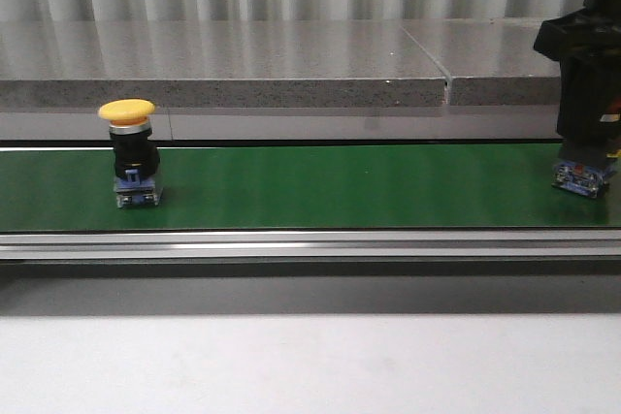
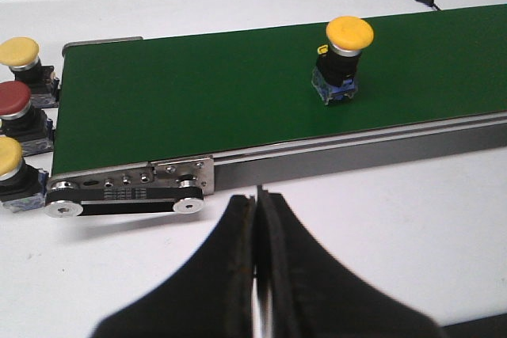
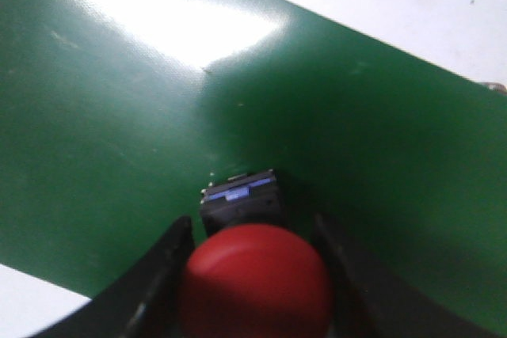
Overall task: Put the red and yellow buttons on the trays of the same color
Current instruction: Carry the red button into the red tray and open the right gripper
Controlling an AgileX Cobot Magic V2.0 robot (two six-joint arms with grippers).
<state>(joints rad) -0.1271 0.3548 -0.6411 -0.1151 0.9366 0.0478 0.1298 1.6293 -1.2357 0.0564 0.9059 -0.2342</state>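
A red button [image 3: 255, 282] stands on the green belt [image 3: 119, 116] between the fingers of my right gripper [image 3: 253, 223]. The jaws are open, with a thin gap on one side of its base and a wider one on the other. In the front view this gripper [image 1: 585, 147] hides the cap and only the button's blue base [image 1: 584, 178] shows. A yellow button [image 1: 127, 150] stands upright at the belt's left, also the yellow button [image 2: 342, 61] in the left wrist view. My left gripper [image 2: 257, 195] is shut and empty over the white table. The trays are out of view.
Beyond the belt's end on the white table [image 2: 380, 219] sit a yellow button [image 2: 20, 57], a red one [image 2: 14, 104] and another yellow one [image 2: 8, 165]. The belt's metal end roller [image 2: 127, 195] lies near my left gripper. A grey ledge [image 1: 243, 65] runs behind the belt.
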